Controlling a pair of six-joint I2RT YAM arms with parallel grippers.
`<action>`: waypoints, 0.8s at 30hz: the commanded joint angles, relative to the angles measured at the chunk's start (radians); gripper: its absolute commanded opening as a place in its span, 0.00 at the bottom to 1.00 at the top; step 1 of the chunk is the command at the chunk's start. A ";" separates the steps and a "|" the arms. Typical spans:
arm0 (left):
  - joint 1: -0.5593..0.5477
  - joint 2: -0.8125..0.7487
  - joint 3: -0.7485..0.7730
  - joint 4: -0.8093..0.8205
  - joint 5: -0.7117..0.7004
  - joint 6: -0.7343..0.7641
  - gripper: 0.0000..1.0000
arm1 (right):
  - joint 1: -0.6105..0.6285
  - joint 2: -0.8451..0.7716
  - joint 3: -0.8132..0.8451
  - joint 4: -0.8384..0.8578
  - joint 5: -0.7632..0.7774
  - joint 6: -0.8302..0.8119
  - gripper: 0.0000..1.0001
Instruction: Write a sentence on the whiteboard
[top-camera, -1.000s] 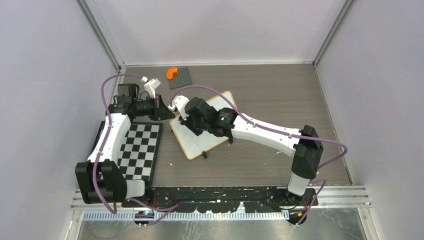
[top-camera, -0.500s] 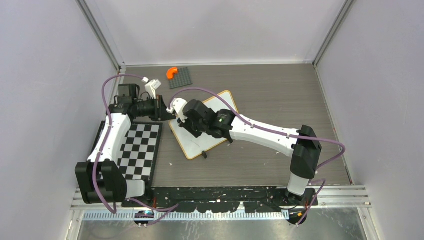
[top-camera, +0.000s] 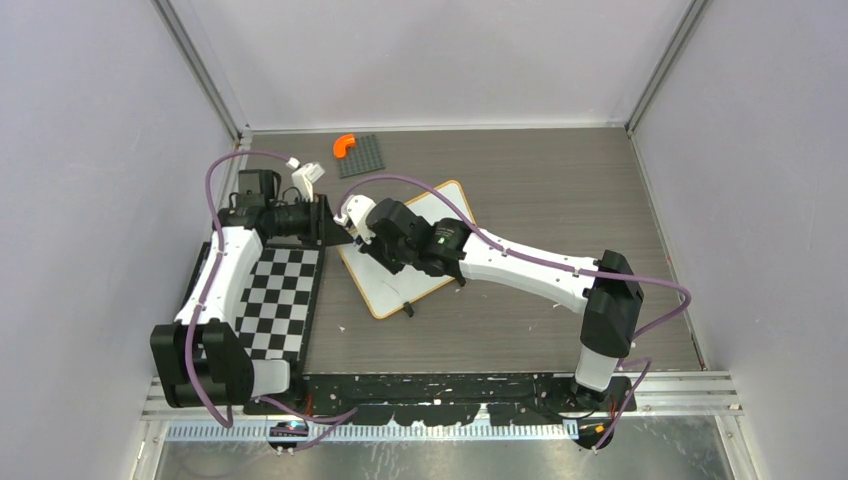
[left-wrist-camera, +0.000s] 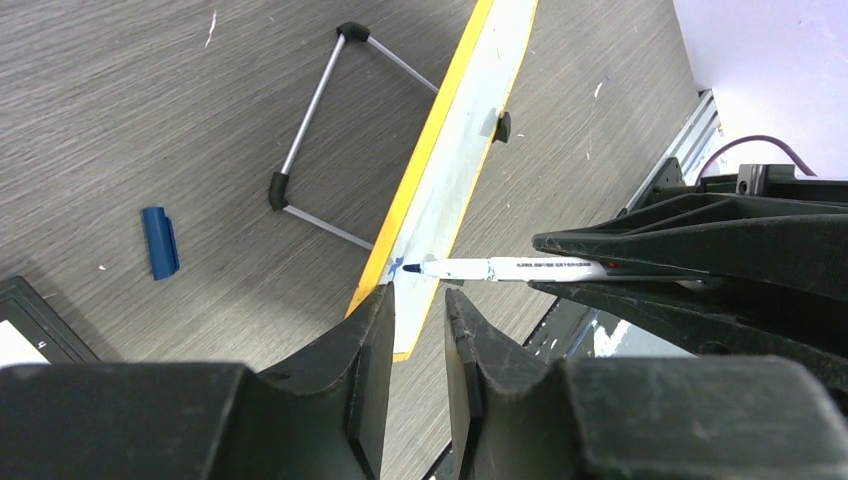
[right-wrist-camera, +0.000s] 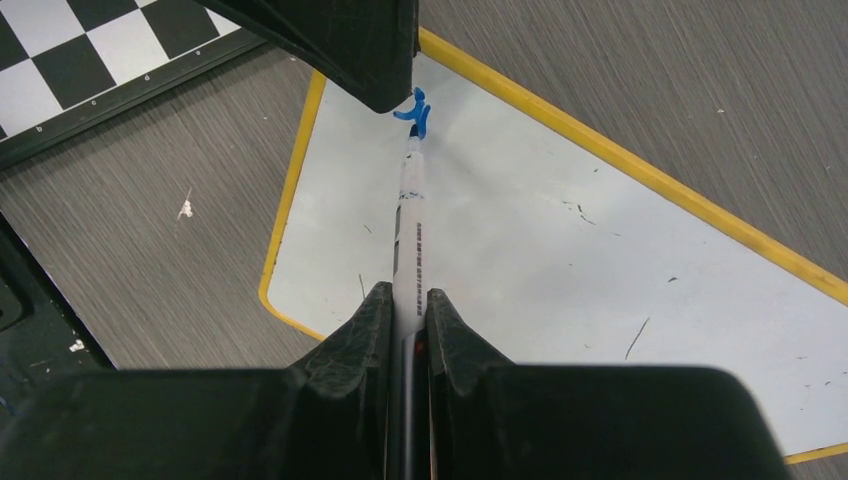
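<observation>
top external: right arm (top-camera: 520, 265) across whiteboard (top-camera: 385, 290)

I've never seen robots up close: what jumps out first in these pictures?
The whiteboard draws the eye: the right gripper pinches a marker whose tip is at a small blue stroke near the board's corner. The left gripper sits at that corner, jaws slightly apart; a checkerboard mat lies to its left.

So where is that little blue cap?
Left wrist view: the blue cap lies on the table, left of the wire stand by the whiteboard.
</observation>
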 joint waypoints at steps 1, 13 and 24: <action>0.008 -0.049 0.054 0.032 -0.017 -0.017 0.27 | 0.007 -0.046 0.025 0.017 0.013 -0.009 0.00; 0.058 -0.050 0.073 -0.082 -0.053 0.058 0.33 | 0.006 -0.067 0.030 0.002 0.014 -0.011 0.00; 0.041 -0.019 0.029 -0.069 0.003 0.071 0.33 | 0.005 -0.044 0.027 -0.001 0.039 -0.012 0.00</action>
